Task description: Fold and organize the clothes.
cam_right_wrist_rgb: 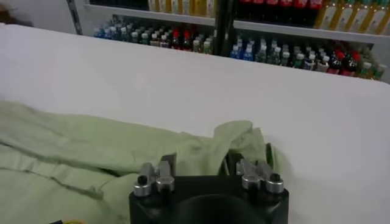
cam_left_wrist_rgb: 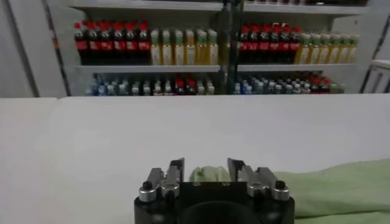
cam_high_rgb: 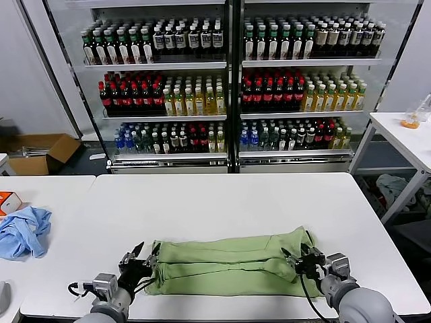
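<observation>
Soft, light polo shirt (cam_high_rgb: 229, 264), folded into a long band.
I see left gripper (cam_high_rgb: 138, 261) and right gripper (cam_high_rgb: 306, 259) parted at its ends, holding nothing; I'd pinch the end edges.

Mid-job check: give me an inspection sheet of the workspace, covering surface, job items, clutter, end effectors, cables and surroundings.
Surface: white table, a second table butted against its left side.
Job's things: green shirt folded into a long band along the near edge.
Clutter: light blue cloth and orange box on the left table.
End effectors: left end effector open at the shirt's left end; right end effector open at its right end.
Cables: black cable along the right arm.
Surroundings: drinks cooler behind; cardboard box on the floor.
</observation>
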### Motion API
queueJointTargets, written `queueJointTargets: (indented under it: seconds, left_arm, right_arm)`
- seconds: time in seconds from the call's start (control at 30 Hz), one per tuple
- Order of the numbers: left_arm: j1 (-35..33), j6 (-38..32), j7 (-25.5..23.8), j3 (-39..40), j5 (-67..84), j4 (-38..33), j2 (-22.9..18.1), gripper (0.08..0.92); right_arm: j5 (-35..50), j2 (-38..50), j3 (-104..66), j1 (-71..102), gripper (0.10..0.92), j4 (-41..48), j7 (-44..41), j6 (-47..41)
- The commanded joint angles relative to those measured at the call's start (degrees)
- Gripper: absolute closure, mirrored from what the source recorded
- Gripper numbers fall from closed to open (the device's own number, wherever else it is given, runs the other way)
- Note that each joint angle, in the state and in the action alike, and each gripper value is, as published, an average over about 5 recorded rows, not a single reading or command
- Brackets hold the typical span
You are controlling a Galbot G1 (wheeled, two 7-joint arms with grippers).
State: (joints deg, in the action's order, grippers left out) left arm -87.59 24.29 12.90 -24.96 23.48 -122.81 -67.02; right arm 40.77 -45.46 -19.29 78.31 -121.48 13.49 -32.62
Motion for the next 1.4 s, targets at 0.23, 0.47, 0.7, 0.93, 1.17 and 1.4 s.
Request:
queueJointTargets:
  seconds: [0.23,0.47,0.7,0.93,1.17,1.4]
  left_arm:
    - [-4.26,-2.37,3.12,2.82,-11.63,-0.16,-8.49,0.238]
    - [-2.5,-1.66,2.23,2.7,-7.94,2.45,-8.87,0.178]
    - [-2.42,-0.69,0.44,2.9,-3.56,3.97,-9.37,0.177]
    - [-2.11,-0.69,-0.3,2.68,-1.62,4.36,-9.21,0.291]
    - [-2.19,-0.46,-1.45,2.37,0.24,5.87,-9.03,0.499]
    - [-2.35,-0.36,-2.28,1.76,2.34,5.98,-8.98,0.698]
  right_arm:
    - [-1.72,-0.54,0.52,0.5,0.208,-0.35,0.28,0.4]
    - [-1.91,-0.9,0.47,0.43,0.203,-0.24,0.64,1.18]
    - [-1.79,-0.71,0.27,0.29,0.203,-0.28,0.83,1.28]
    - [-1.78,-0.53,0.12,0.29,0.203,-0.43,0.9,1.27]
    - [-1.67,-0.23,0.06,0.16,0.203,-0.5,1.07,1.25]
    - [-1.49,-0.02,0.06,-0.17,0.203,-0.47,1.2,1.34]
